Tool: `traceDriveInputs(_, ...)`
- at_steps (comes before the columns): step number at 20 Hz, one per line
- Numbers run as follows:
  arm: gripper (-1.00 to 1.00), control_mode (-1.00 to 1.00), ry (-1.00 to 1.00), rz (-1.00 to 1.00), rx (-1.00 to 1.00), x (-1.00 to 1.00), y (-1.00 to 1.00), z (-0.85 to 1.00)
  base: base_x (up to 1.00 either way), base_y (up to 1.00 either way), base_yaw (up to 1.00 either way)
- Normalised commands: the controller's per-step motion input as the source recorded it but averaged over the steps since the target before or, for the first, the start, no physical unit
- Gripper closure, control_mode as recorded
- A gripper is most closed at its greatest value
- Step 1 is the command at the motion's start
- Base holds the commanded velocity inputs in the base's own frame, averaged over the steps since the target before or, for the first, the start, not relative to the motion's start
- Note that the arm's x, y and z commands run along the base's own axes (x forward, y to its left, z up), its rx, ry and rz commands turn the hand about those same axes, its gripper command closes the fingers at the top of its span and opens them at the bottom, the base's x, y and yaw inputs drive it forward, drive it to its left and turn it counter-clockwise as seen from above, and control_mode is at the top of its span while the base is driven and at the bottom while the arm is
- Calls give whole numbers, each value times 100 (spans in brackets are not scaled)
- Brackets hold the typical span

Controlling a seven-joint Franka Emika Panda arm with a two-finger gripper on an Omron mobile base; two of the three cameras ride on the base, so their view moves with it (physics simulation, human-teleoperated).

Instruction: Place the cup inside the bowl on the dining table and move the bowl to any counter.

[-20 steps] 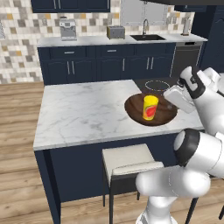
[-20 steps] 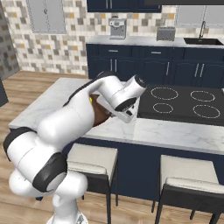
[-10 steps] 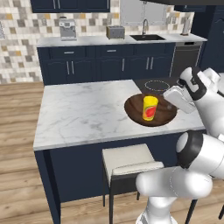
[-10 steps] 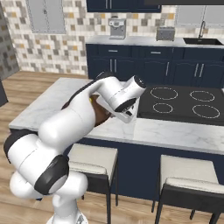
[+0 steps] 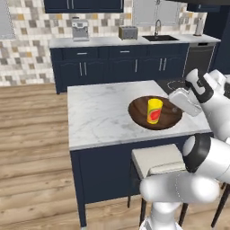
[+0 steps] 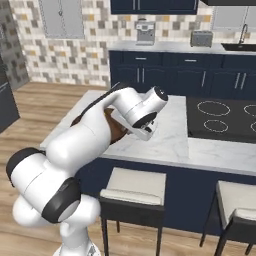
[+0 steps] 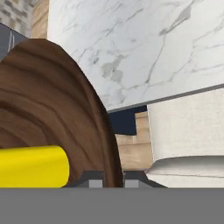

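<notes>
Gripper (image 7: 113,180) pinches the bowl (image 5: 167,116) by its rim, one dark tip on each side of the thin wooden wall in the hand view. One cup (image 5: 154,110) stands upright inside the bowl, its long axis vertical, open end up, red mark facing the left base camera. In the hand view the cup (image 7: 33,166) shows as a yellow band lying sideways, since that view is rolled. The bowl is held above the dining table (image 5: 101,114), a marble surface with a navy base, near the edge beside the stool (image 5: 159,159). Two stools show in the right base view. Beyond the table runs one counter (image 5: 112,41) with a coffee machine (image 5: 80,29), a toaster (image 5: 128,32) and a sink (image 5: 161,37).
</notes>
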Motion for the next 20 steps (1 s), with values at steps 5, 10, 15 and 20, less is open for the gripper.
traceDriveInputs(5, 100, 100, 0, 0, 0, 0, 0, 0, -16, 79, 0)
traceDriveInputs(10, 100, 100, 0, 0, 0, 0, 0, 0, -4, 92, -3)
traceDriveInputs(15, 100, 100, 0, 0, 0, 0, 0, 0, -3, 93, -1)
traceDriveInputs(20, 100, 100, 0, 0, 0, 0, 0, 0, 0, 93, 0)
